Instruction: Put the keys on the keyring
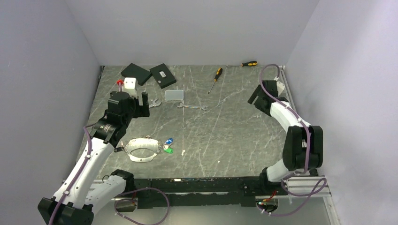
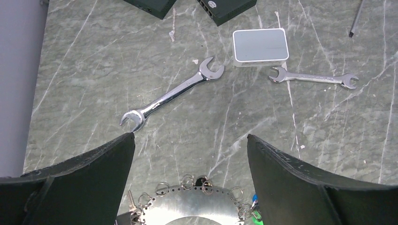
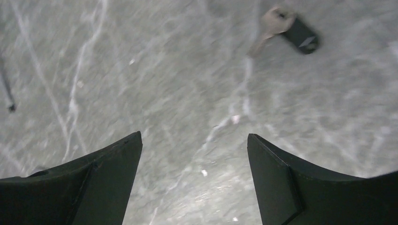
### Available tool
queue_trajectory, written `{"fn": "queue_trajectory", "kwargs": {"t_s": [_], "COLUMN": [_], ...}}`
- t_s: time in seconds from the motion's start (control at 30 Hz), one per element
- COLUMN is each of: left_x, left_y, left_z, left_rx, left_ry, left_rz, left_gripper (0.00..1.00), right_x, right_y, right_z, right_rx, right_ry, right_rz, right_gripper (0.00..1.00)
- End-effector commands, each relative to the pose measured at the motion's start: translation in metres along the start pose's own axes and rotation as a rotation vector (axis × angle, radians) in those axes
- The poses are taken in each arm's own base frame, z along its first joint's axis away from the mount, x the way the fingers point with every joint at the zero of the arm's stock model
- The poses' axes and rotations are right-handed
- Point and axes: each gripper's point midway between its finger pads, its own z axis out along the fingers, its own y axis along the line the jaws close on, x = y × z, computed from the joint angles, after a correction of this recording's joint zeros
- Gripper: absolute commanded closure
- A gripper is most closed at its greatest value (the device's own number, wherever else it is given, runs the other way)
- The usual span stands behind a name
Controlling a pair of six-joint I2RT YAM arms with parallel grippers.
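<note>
Keyring (image 1: 145, 140) lies flat on the table (image 1: 225, 136) at near left, just ahead of the left arm's base. In the left wrist view the keyring (image 2: 197, 199) reads as a perforated metal band with small split rings along its far edge. Blue-tagged key (image 1: 169, 140) and green-tagged key (image 1: 168, 150) sit at its right rim, and a plain metal key (image 2: 130, 199) at its left. Whether these are threaded on or only touching, cannot tell. One black-headed key (image 3: 288, 28) lies loose on bare table in the blurred right wrist view, well apart from the ring, so judged partway at best: at least this key is left to fetch and thread. Left gripper (image 2: 190, 140) hangs over the table just beyond the ring, fingers spread wide, holding nothing. Right gripper (image 3: 195, 138) is over the far right, fingers likewise spread and empty, the loose key ahead of it. Farther out are two spanners (image 2: 171, 93), a clear box (image 2: 260, 44) and screwdrivers (image 1: 216, 75).
</note>
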Motion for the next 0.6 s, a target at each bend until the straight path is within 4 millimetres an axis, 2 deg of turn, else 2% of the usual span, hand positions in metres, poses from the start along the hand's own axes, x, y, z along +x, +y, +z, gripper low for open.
{"fn": "queue_trajectory", "kwargs": {"t_s": [0.0, 0.1, 0.2, 0.3, 0.43, 0.5, 0.57], "left_x": [-0.016, -0.019, -0.024, -0.031, -0.038, -0.041, -0.043], "left_y": [-0.003, 0.005, 0.023, 0.040, 0.059, 0.066, 0.069], "left_z": [-0.006, -0.009, -0.015, -0.023, -0.037, -0.044, -0.050], "left_rx": [0.019, -0.027, -0.126, -0.218, -0.320, -0.350, -0.359], "left_ry": [-0.054, -0.064, -0.098, -0.137, -0.188, -0.214, -0.235], "left_rz": [0.006, -0.011, -0.049, -0.091, -0.138, -0.156, -0.159], "left_gripper": [0.07, 0.08, 0.09, 0.11, 0.12, 0.12, 0.12], "right_x": [0.019, 0.049, 0.093, 0.137, 0.189, 0.221, 0.249], "right_y": [0.070, 0.125, 0.183, 0.229, 0.277, 0.293, 0.300], "right_z": [-0.016, -0.043, -0.078, -0.109, -0.153, -0.179, -0.194], "right_rx": [-0.273, -0.466, -0.701, -0.864, -1.065, -1.161, -1.225], "right_ry": [0.105, 0.077, 0.109, 0.166, 0.218, 0.242, 0.260], "right_rz": [-0.089, -0.265, -0.408, -0.500, -0.588, -0.667, -0.757], "right_gripper": [0.15, 0.14, 0.13, 0.14, 0.16, 0.16, 0.18]}}
